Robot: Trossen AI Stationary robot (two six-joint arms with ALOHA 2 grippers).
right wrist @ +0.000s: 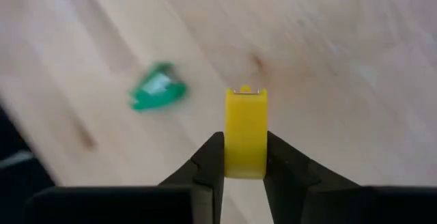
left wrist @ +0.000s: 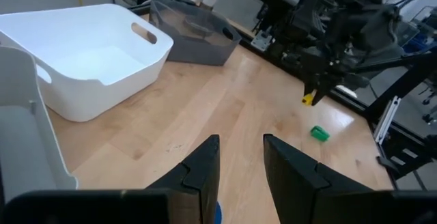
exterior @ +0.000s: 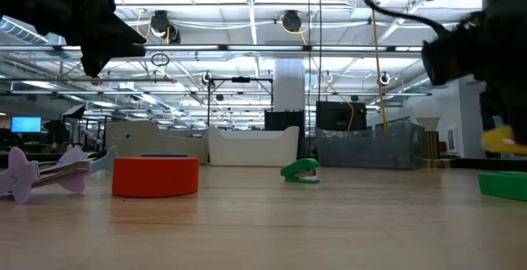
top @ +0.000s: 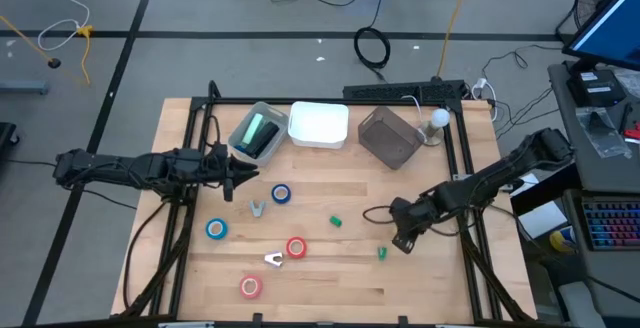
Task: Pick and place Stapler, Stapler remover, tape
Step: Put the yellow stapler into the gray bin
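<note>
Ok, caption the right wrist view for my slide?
Right tool clamps a small yellow stapler above the wooden table, a green stapler lying nearby.

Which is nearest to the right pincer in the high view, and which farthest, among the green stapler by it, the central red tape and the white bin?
From the right pincer:
1. Green stapler, right beside it.
2. Red tape, toward the table's middle.
3. White bin, at the far edge.

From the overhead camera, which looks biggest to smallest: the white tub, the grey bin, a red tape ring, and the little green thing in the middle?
1. White tub and grey bin: too alike to rank.
2. Red tape ring.
3. Green piece, smallest.
</note>
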